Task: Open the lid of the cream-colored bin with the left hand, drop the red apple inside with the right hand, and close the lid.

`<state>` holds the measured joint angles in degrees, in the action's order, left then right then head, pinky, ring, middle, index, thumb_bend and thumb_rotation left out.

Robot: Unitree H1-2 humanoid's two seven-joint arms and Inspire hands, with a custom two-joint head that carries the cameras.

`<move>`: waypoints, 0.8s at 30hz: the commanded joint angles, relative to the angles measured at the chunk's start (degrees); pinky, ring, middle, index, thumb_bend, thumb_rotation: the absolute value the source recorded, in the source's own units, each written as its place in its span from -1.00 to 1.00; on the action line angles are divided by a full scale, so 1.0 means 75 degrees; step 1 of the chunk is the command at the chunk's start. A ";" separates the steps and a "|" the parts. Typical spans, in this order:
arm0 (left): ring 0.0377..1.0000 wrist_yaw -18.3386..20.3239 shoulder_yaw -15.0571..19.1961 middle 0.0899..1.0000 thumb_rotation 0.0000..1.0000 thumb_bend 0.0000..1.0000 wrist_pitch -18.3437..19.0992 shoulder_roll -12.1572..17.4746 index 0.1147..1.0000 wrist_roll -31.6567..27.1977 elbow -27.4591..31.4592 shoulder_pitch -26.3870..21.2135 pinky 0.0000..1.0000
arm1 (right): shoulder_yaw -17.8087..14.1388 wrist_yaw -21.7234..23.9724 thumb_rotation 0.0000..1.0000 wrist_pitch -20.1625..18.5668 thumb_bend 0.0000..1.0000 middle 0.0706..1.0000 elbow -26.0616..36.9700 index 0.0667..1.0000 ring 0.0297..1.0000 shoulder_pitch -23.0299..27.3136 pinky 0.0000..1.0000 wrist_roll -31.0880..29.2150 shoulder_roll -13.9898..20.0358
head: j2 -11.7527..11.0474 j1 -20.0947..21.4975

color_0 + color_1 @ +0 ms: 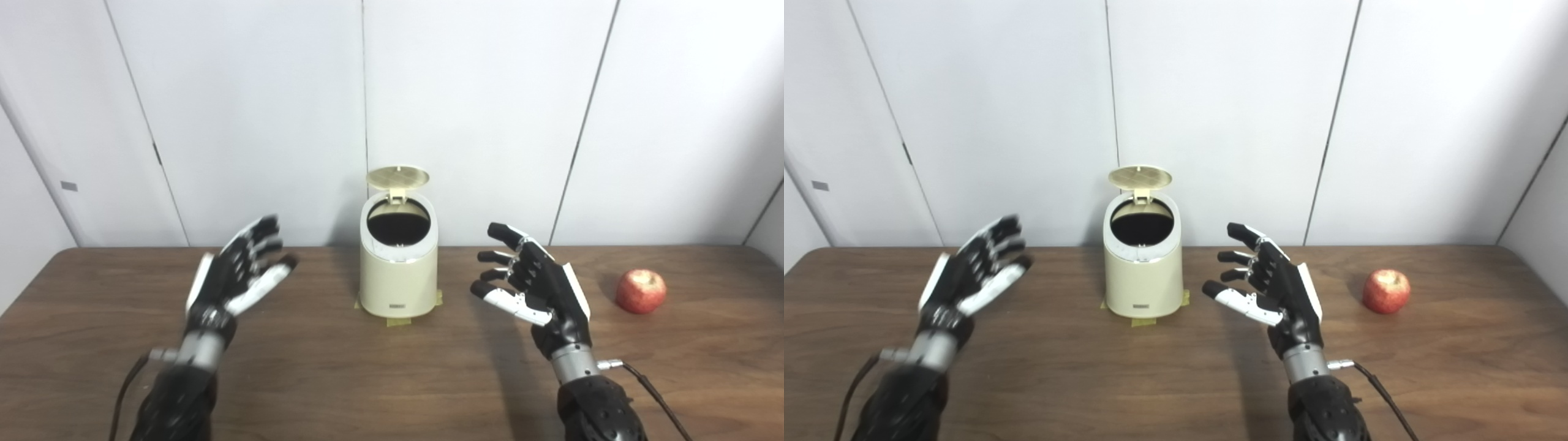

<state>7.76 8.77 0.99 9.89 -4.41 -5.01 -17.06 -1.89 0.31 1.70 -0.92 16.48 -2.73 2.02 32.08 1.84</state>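
Left black-and-white robot hand (236,272) and right black-and-white robot hand (539,285): fingers spread, holding nothing, raised above the brown wood-grain table (343,373) either side of the cream-coloured cylindrical plastic bin (398,278). Its round hinged lid (397,177) stands upright, interior dark. The glossy red apple (640,291) rests well right of the bin

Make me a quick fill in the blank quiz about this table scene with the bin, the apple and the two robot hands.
1. The round lid of the cream-colored plastic bin stands ____.
2. The red apple rests on the brown wooden table, to the ____ of the bin.
3. The left hand and right hand each hold ____.

Missing words: open; right; nothing
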 commanded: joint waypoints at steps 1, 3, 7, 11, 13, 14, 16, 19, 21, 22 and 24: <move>0.55 0.0229 0.0051 0.63 -0.46 0.48 -0.0398 0.0123 0.66 -0.0446 0.0306 -0.0119 0.25 | -0.0091 0.0040 -0.50 0.0284 0.75 0.65 0.0182 0.49 0.37 0.0298 0.12 -0.0056 0.0092 | -0.0014 0.0086; 0.52 0.0312 0.0056 0.60 -0.52 0.46 -0.0409 0.0167 0.63 -0.0604 0.0390 0.0050 0.25 | -0.0109 0.0045 -0.51 0.0258 0.74 0.65 0.0225 0.49 0.39 0.0289 0.16 -0.0078 0.0142 | -0.0010 0.0216; 0.49 0.0555 0.0016 0.58 -0.55 0.42 -0.0531 0.0240 0.62 -0.0888 0.0483 0.0354 0.18 | -0.0275 0.0244 -0.54 0.0418 0.77 0.55 0.0074 0.50 0.34 0.0344 0.25 -0.0355 0.0420 | -0.0074 0.0860; 0.46 0.0809 0.0045 0.58 -0.61 0.36 -0.0860 0.0294 0.63 -0.1154 0.0354 0.0467 0.11 | -0.0397 0.0369 -0.51 0.0504 0.78 0.47 -0.0066 0.48 0.29 0.0409 0.17 -0.0092 0.1048 | -0.0228 0.1665; 0.47 0.0858 0.0054 0.60 -0.63 0.31 -0.0893 0.0354 0.65 -0.1175 0.0385 0.0509 0.13 | -0.0426 0.0369 -0.54 0.0246 0.73 0.48 0.0264 0.49 0.30 0.0360 0.15 0.0316 0.1507 | -0.0337 0.2217; 0.49 0.0864 0.0052 0.62 -0.64 0.27 -0.0889 0.0376 0.66 -0.1176 0.0407 0.0525 0.15 | -0.0430 0.0354 -0.56 0.0108 0.70 0.48 0.0404 0.49 0.31 0.0339 0.15 0.0452 0.1639 | -0.0348 0.2265; 0.53 0.0880 0.0044 0.64 -0.68 0.22 -0.0900 0.0422 0.68 -0.1173 0.0434 0.0547 0.20 | -0.0540 0.0298 -0.67 -0.0561 0.66 0.49 0.1057 0.50 0.33 0.0287 0.18 0.0746 0.1972 | -0.0441 0.2560; 0.53 0.0928 0.0050 0.65 -0.70 0.19 -0.1018 0.0515 0.67 -0.1181 0.0280 0.0479 0.21 | -0.0794 0.0250 -0.78 -0.0992 0.58 0.53 0.1502 0.56 0.39 0.0266 0.22 0.1135 0.2516 | -0.0534 0.2784; 0.52 0.0923 0.0069 0.64 -0.70 0.18 -0.0997 0.0557 0.66 -0.1187 0.0230 0.0440 0.19 | -0.0967 0.0141 -0.78 -0.1056 0.58 0.55 0.1547 0.57 0.42 0.0285 0.23 0.1433 0.2803 | -0.0552 0.2849; 0.54 0.0897 0.0080 0.65 -0.69 0.17 -0.0935 0.0555 0.66 -0.1199 0.0265 0.0439 0.21 | -0.1060 0.0056 -0.78 -0.1074 0.60 0.52 0.1518 0.54 0.42 0.0305 0.23 0.1572 0.2919 | -0.0560 0.2869; 0.56 0.0869 0.0087 0.65 -0.71 0.14 -0.0894 0.0568 0.67 -0.1205 0.0302 0.0429 0.23 | -0.1282 -0.0088 -0.81 -0.1227 0.61 0.52 0.1473 0.53 0.44 0.0363 0.25 0.1788 0.3136 | -0.0567 0.2920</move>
<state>14.31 9.06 -4.22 13.19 -12.58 -4.00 -11.13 -10.13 1.36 -7.20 9.32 16.41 9.49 23.46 27.77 23.73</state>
